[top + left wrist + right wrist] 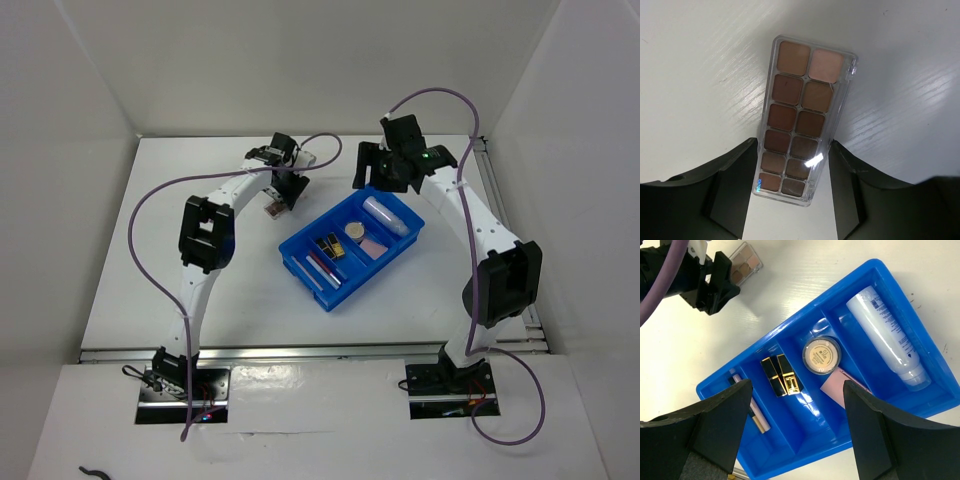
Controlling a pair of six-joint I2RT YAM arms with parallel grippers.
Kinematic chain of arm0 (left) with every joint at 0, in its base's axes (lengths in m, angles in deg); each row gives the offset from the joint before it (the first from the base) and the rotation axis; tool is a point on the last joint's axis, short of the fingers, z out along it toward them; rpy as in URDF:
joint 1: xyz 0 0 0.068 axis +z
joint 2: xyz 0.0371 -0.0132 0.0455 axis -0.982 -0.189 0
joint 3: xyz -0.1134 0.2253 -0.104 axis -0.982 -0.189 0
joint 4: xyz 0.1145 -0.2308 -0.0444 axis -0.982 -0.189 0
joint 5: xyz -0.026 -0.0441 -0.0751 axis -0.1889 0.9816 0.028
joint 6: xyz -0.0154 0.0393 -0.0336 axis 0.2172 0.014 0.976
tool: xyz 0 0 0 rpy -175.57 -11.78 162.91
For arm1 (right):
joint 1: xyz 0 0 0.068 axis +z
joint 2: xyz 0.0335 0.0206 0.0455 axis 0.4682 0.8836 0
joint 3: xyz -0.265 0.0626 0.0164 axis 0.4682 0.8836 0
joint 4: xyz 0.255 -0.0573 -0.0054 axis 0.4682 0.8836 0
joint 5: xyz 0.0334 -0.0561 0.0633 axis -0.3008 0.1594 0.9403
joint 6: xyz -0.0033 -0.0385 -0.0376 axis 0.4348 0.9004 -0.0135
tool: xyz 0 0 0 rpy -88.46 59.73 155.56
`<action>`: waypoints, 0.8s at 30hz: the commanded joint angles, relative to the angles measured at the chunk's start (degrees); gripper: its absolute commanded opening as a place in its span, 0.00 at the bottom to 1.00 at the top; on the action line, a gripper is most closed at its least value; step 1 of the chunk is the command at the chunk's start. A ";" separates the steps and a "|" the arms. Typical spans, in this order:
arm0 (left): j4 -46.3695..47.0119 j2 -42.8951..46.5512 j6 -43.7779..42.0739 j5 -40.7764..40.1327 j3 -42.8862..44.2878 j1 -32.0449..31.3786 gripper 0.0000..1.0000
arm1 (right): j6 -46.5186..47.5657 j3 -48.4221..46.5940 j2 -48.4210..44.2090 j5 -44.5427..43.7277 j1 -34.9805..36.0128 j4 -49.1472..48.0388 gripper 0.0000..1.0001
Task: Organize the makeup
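Palette: brown eyeshadow palette, twelve pans under a clear lid, flat on the white table, outside the bin.
Writing: blue print at one palette corner, and print on the tube and compact, all too small to read.
Left gripper: fingers flank the palette's long sides, right at its edges; cannot tell if they press.
Blue bin: end compartment holds a clear tube; next, round beige compact and pink pad; then black-gold cases; last, pink stick.
Right gripper: jaws apart, empty, above the bin.
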State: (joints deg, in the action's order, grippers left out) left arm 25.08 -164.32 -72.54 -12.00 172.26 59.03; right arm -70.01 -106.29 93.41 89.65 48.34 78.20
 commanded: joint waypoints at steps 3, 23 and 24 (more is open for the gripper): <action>-0.61 0.93 2.07 3.39 0.87 0.29 0.64 | 0.61 -2.18 -2.22 -1.41 -1.35 0.28 0.81; -3.86 -4.25 3.21 6.40 3.16 1.44 0.47 | 1.14 -2.18 -2.84 -1.41 -1.97 0.81 0.81; -3.86 -3.56 3.21 5.86 3.68 1.44 0.41 | 1.14 -2.18 -2.84 -1.41 -1.97 0.81 0.81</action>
State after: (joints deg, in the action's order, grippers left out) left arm 23.97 -166.11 -69.91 -6.86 175.08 60.39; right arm -69.74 -106.29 93.32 88.74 46.62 78.27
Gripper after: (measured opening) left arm 0.606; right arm 0.808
